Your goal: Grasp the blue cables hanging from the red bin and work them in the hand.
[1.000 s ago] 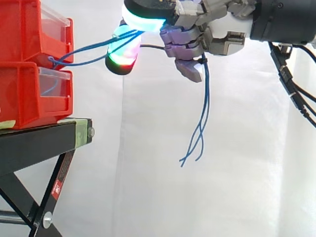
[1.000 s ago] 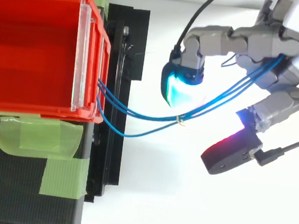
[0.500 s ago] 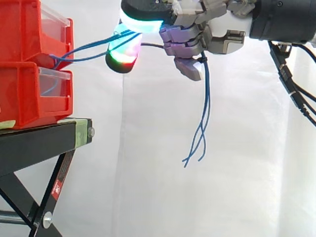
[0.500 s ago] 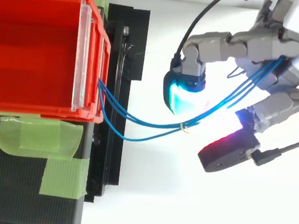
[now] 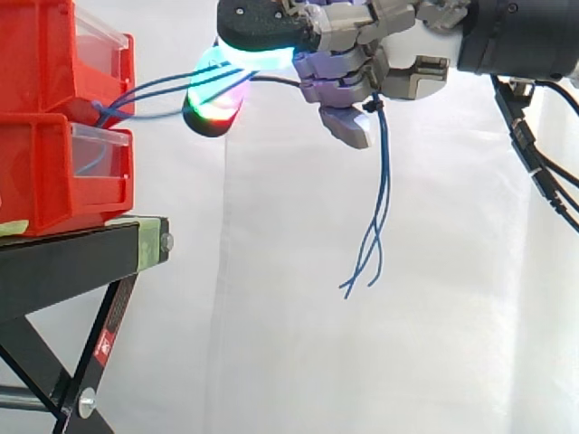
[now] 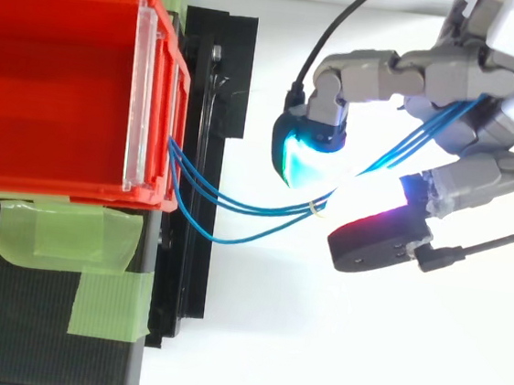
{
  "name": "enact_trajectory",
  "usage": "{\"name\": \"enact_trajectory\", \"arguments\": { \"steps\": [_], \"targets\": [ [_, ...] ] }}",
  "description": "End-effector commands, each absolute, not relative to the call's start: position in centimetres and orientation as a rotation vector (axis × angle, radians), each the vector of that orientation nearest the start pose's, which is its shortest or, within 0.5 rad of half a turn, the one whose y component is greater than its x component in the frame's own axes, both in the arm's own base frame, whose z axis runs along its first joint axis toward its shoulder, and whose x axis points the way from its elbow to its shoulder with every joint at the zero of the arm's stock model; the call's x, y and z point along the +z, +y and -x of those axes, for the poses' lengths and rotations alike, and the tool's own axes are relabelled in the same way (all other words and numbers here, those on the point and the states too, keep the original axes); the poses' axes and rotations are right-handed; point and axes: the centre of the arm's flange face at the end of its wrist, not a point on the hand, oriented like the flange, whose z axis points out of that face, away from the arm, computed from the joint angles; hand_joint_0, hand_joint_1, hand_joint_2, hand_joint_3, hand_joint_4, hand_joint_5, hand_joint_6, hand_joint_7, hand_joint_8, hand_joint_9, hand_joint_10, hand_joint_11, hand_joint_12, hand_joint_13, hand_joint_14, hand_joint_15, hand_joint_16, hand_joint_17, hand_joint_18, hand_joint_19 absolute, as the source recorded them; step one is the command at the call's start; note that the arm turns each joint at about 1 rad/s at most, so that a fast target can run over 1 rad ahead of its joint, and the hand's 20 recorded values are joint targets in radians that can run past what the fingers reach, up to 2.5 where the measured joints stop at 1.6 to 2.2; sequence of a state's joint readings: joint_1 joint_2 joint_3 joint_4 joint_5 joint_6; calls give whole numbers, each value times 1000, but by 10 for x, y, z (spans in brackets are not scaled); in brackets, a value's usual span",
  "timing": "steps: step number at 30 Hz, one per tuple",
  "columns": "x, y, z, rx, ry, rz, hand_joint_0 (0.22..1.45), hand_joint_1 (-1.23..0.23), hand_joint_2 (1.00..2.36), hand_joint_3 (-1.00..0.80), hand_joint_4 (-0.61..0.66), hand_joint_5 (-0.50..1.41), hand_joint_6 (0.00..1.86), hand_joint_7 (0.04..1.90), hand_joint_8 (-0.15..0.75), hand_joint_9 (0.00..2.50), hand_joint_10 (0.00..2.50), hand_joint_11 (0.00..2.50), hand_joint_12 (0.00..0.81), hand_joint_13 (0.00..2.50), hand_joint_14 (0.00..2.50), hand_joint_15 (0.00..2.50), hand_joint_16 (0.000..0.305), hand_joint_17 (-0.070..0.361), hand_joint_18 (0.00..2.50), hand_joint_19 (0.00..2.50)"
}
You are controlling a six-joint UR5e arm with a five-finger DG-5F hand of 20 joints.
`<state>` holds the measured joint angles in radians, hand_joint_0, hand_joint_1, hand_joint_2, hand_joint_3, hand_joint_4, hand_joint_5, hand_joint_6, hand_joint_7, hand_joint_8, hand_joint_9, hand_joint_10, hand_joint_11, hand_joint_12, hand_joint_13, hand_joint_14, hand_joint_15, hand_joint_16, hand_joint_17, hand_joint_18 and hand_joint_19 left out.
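Note:
Several thin blue cables [image 5: 149, 90] [image 6: 237, 205] run from the front of the upper red bin [image 5: 54, 63] [image 6: 56, 89] rightward into the hand [image 5: 362, 68] [image 6: 469, 95]. The hand hovers right of the bins at their top level, its fingers curled round the cables. One cyan-glowing fingertip [image 6: 305, 156] and one red-glowing fingertip [image 6: 376, 242] stand on either side of the strands. Behind the hand the loose cable ends [image 5: 375, 226] hang straight down. A small yellowish tie [image 6: 313, 209] binds the strands between bin and hand.
Two stacked red bins with clear label fronts rest on a black stand [image 5: 81, 262] marked with green tape [image 6: 69, 233]. A white curtain [image 5: 289, 344] backs the scene. The arm comes in from the right edge.
The glowing fingertips have shifted leftward toward the bin, closing in on the cables. The hanging ends have swung slightly right. The slack between bin and hand sags more.

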<state>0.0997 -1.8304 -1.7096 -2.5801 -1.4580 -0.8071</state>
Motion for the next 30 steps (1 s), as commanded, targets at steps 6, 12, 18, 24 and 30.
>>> {"name": "enact_trajectory", "arguments": {
  "steps": [6, 12, 18, 24, 30],
  "targets": [
    [339, -86, -596, 638, 1324, -567, 1033, -580, 1021, -437, 280, 288, 16, 1070, 577, 1926, 2500, 2500, 723, 2079, 2500, 2087, 213, 160, 2500, 736],
    [338, -86, -596, 636, 1324, -568, 1035, -576, 1022, -452, 284, 287, 15, 1069, 577, 1926, 2500, 2500, 723, 2079, 2500, 2087, 213, 160, 2500, 736],
    [339, -86, -596, 636, 1324, -568, 1061, -583, 1027, -288, 258, 284, 15, 1094, 577, 1926, 2500, 2500, 723, 2079, 2500, 2087, 213, 160, 2500, 736],
    [338, -86, -595, 636, 1326, -571, 1076, -615, 1025, -161, 255, 271, 15, 1102, 577, 1926, 2500, 2500, 723, 2079, 2500, 2087, 213, 160, 2500, 736],
    [338, -86, -596, 636, 1324, -568, 1070, -632, 1023, -134, 251, 240, 14, 1105, 577, 1926, 2500, 2500, 723, 2079, 2500, 2087, 213, 160, 2500, 736]
  ]
}}
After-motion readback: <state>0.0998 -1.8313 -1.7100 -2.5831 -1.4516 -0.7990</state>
